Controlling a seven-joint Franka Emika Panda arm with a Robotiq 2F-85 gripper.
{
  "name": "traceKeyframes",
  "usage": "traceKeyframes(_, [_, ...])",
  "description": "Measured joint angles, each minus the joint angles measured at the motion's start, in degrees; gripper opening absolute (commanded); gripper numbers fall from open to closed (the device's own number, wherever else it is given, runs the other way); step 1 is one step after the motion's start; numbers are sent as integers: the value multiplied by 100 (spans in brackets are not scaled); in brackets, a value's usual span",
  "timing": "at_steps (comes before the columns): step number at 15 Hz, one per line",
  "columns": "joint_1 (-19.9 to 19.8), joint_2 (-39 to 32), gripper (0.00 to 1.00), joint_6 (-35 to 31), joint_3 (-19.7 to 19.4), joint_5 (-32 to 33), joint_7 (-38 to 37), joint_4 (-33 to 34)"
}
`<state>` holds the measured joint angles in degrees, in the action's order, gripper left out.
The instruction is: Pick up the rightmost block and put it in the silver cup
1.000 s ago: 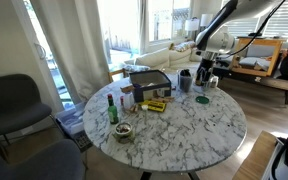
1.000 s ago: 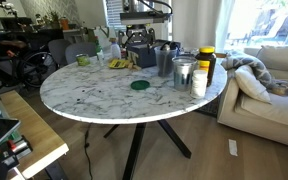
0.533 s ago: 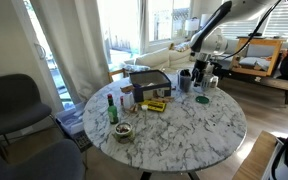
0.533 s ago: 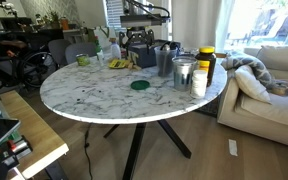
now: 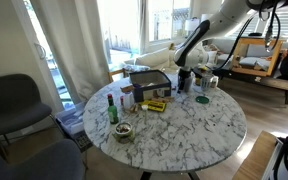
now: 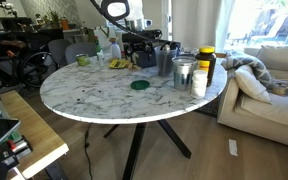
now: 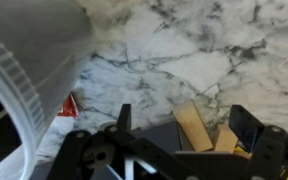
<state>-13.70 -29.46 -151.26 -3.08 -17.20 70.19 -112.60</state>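
Showing the tool [image 7: 184, 118] released, jaws spread astride a yellow oblong wooden block [image 7: 192, 125] lying flat on the white marble worktop [image 7: 184, 50], long axis slanting near-to-far; a pale translucent cup [image 6: 183, 72] stands leftward in the wrist view, contents hidden.

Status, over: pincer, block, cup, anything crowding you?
Pincer open, wooden blocks framed between its fingers, none gripped. Silver cup upright on the table. Pale container close beside the pincer.

A round marble desk [image 5: 189, 128] carries a green bottle [image 5: 112, 108] at its left side, a small bowl [image 5: 123, 131] just nearer, and a flat green disc [image 5: 202, 99] far right, with a grey chair [image 5: 14, 100] standing left of it.
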Motion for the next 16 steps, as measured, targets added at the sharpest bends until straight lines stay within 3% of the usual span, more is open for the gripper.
traceKeyframes(3, [-28, -142, 100, -13, 27, 105, -155, 122])
traceKeyframes(9, [-456, -232, 100, -30, 757, 13, -32, 180])
traceKeyframes(16, [-391, -554, 100, -322, 697, 289, -763, 250])
